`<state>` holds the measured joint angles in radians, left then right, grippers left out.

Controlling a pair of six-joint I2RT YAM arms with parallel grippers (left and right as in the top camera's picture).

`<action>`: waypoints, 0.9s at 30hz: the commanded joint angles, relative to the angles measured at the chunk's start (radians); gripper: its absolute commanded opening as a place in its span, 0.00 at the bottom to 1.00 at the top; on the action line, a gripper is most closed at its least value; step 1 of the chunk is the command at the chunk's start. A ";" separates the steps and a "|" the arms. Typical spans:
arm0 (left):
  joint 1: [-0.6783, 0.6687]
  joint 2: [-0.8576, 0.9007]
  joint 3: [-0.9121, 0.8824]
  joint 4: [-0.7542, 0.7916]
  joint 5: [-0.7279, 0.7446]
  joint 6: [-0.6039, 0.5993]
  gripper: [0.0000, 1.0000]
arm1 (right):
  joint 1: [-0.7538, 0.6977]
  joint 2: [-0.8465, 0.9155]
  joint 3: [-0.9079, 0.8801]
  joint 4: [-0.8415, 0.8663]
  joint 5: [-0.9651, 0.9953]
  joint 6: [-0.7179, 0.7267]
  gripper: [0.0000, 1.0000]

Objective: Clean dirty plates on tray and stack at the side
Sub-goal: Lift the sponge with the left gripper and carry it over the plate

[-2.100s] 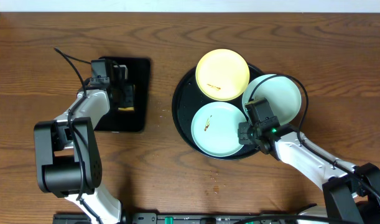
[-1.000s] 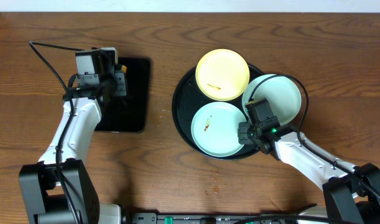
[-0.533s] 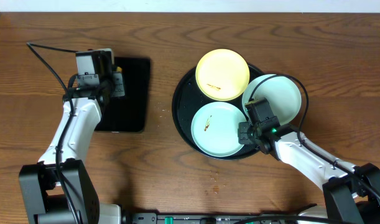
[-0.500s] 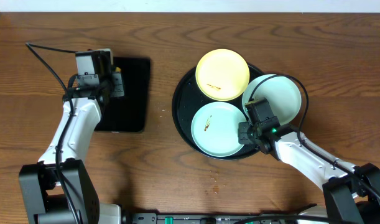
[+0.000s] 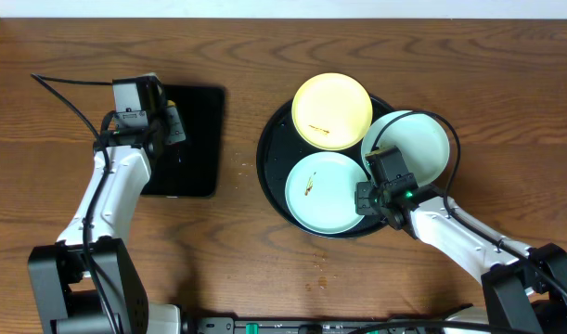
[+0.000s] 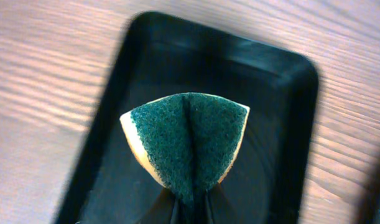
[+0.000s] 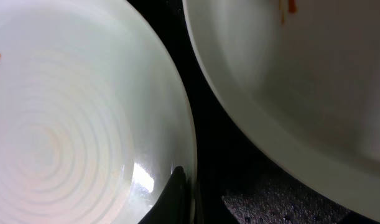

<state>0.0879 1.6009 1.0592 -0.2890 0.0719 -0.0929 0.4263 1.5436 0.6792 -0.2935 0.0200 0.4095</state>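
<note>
Three dirty plates (image 5: 331, 109) sit on the round tray (image 5: 269, 153). Your right tool (image 7: 180, 193) is clenched on the front mint plate (image 5: 322, 195) rim, and your left tool (image 5: 170, 125) grasps the sponge (image 6: 186, 143). Scrubbing too hard could slip that thin rim grip or shift neighbouring plates.

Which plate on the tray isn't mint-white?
The pale yellow plate, at the tray's far edge, with a brown smear on it; the front plate and the right plate are mint-white.

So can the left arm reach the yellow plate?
Probably yes: nothing tall stands between its sponge and the uncovered yellow plate, and the right gripper sits at the near mint plate.
</note>
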 commanded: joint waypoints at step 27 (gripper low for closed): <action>-0.406 -0.038 0.202 -0.362 0.266 0.002 0.08 | 0.009 0.016 -0.009 -0.013 0.025 -0.014 0.05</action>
<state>-0.2672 1.5700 1.2350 -0.6369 0.3664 -0.0822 0.4267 1.5436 0.6796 -0.2939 0.0223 0.4091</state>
